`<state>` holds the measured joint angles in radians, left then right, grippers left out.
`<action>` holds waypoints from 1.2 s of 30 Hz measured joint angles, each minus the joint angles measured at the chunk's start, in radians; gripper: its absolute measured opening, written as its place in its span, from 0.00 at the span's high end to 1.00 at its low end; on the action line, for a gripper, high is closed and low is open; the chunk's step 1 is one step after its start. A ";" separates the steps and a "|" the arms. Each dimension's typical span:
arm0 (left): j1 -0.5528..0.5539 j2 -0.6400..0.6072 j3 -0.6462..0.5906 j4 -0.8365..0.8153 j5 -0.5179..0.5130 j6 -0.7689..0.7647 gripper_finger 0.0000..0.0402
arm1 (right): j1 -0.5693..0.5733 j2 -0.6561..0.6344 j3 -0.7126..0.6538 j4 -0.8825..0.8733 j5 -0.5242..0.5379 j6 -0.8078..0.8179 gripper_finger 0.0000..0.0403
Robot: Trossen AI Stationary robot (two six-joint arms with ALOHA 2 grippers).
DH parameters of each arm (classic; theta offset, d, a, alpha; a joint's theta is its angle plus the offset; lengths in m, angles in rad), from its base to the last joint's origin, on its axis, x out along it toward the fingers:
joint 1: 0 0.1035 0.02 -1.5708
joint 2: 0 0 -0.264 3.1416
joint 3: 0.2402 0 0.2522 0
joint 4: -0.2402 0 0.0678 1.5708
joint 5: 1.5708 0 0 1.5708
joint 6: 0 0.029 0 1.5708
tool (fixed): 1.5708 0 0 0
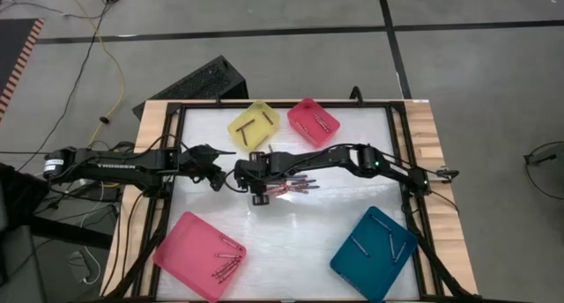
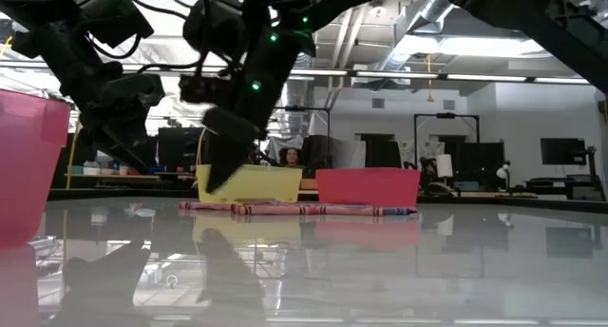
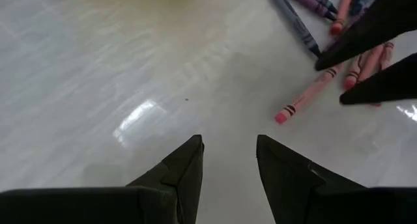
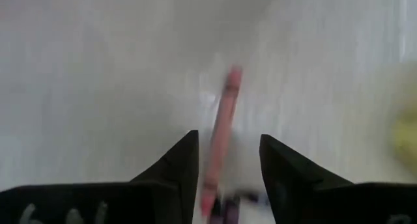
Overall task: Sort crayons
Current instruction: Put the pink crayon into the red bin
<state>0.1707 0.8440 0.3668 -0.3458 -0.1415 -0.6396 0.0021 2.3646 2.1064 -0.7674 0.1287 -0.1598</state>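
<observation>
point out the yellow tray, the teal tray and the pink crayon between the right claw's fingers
yellow tray (image 1: 262, 114): high view, its back rim.
teal tray (image 1: 401, 255): high view, its right wall.
pink crayon (image 4: 223, 123): right wrist view, mid-shaft.

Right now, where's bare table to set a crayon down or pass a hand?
Free: the strip between the large pink tray and the teal tray, and the stretch from the loose crayons toward the right rail. Crowded: table middle, where the left claw and right claw meet over the crayons, below the yellow tray.
</observation>
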 joint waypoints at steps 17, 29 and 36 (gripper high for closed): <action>0.000 0.000 0.000 0.000 -0.057 -0.081 0.67 | -0.021 0.060 0.005 -0.036 -0.015 0.007 0.69; 0.000 0.000 0.000 -0.001 -0.106 -0.117 0.67 | -0.023 0.063 0.003 -0.036 -0.013 0.080 0.86; 0.000 0.000 0.000 -0.001 -0.107 -0.117 0.67 | -0.024 0.058 0.003 -0.039 -0.018 0.117 0.89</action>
<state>0.1707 0.8440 0.3668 -0.3470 -0.2481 -0.7563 -0.0219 2.4225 2.1091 -0.8068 0.1111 -0.0426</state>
